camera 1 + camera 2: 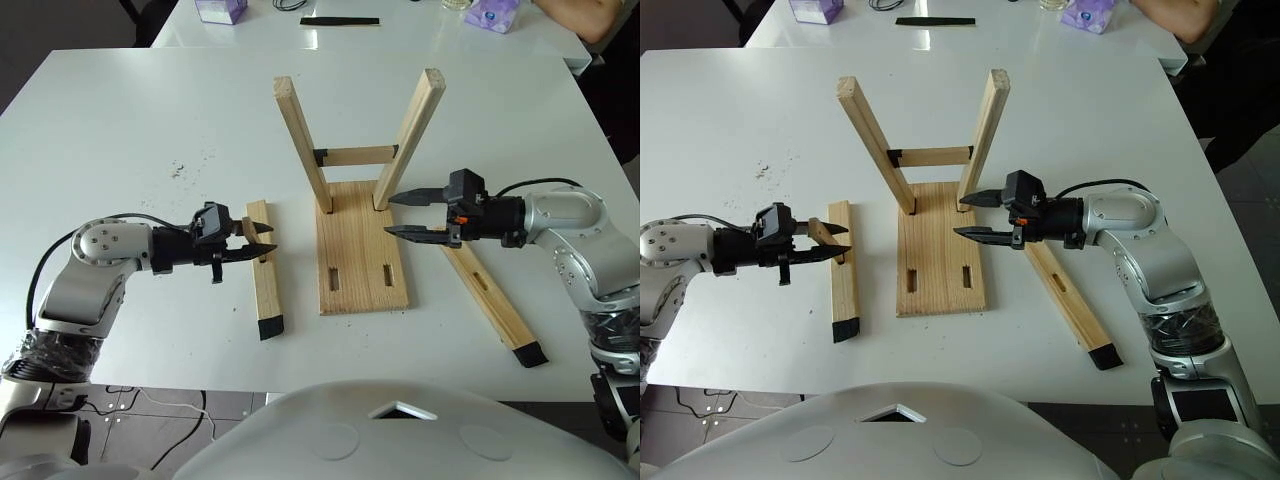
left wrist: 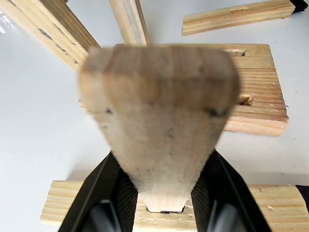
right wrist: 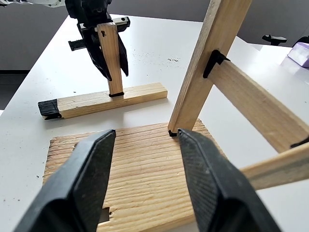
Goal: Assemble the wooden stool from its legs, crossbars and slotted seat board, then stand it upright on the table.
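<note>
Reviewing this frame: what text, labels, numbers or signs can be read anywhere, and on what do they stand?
None can be read.
The seat board, legs and the crossbar held in the left end effector bear no marks.
The purple packs on the far table may carry print, too small to read.

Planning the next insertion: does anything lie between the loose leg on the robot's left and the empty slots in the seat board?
Nothing visible: bare table separates the leg from the seat board and its two empty slots. The left gripper holds a short crossbar upright in that leg's slot.
</note>
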Controlling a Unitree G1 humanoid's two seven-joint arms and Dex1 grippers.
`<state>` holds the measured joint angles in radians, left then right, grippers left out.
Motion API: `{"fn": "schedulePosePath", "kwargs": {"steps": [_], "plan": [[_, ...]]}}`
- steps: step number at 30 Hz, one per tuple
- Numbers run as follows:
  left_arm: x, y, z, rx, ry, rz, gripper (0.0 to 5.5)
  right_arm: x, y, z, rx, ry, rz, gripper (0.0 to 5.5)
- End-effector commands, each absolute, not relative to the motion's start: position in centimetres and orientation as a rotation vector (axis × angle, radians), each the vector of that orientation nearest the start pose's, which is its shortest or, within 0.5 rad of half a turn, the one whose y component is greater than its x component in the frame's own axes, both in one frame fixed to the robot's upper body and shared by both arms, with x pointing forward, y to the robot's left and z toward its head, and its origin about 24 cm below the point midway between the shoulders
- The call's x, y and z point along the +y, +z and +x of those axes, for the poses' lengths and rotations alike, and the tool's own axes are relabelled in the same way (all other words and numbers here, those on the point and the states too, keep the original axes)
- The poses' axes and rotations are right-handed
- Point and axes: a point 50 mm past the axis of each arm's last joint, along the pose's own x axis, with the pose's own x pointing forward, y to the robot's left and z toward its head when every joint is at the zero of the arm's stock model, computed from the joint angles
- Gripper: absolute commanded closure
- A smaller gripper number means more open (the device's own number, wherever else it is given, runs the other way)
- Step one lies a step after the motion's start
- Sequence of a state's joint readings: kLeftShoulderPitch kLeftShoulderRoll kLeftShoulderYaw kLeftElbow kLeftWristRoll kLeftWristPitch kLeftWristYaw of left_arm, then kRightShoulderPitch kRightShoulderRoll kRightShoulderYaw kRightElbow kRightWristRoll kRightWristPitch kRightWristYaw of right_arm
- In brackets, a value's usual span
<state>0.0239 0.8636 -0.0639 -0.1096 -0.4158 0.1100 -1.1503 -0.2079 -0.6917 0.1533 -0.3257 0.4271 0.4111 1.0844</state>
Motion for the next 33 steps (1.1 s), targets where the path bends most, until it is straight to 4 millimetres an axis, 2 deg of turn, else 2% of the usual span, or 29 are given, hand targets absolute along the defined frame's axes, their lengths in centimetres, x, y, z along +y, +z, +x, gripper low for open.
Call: {"fn": "schedulePosePath", "kwargs": {"steps": [1, 6, 10, 11, 16, 19, 21, 25, 33], "plan": [[24.3, 3.4, 18.5, 0.599, -1.162, 0.236, 4.19, -15.7, 12.7, 23.7, 0.185, 1.343, -0.312, 3.13], [24.7, 2.0, 17.3, 0.608, -1.11, 0.191, 4.19, -15.7, 12.6, 23.8, 0.188, 1.347, -0.318, 3.13], [25.1, 2.0, 17.7, 0.61, -1.063, 0.187, 4.19, -15.8, 12.7, 23.8, 0.19, 1.344, -0.326, 3.13], [25.2, 1.9, 17.8, 0.624, -1.051, 0.185, 3.83, -15.8, 12.7, 23.8, 0.189, 1.344, -0.326, 3.13], [26.0, -0.1, 17.5, 0.654, -0.968, 0.23, 3.19, -15.9, 12.3, 23.5, 0.205, 1.345, -0.327, 3.13], [26.0, -0.3, 18.1, 0.584, -0.894, 0.218, 2.79, -16.2, 12.2, 23.6, 0.213, 1.335, -0.329, 3.13], [25.6, 0.6, 18.7, 0.508, -0.883, 0.18, 2.74, -16.3, 12.3, 23.6, 0.212, 1.331, -0.329, 3.13], [24.9, 3.8, 19.3, 0.368, -0.909, 0.084, 2.74, -16.3, 12.3, 23.7, 0.212, 1.327, -0.332, 3.13], [24.5, 9.8, 19.7, 0.206, -0.917, 0.061, 2.74, -16.4, 12.7, 23.3, 0.176, 1.313, -0.278, 3.13]]}}
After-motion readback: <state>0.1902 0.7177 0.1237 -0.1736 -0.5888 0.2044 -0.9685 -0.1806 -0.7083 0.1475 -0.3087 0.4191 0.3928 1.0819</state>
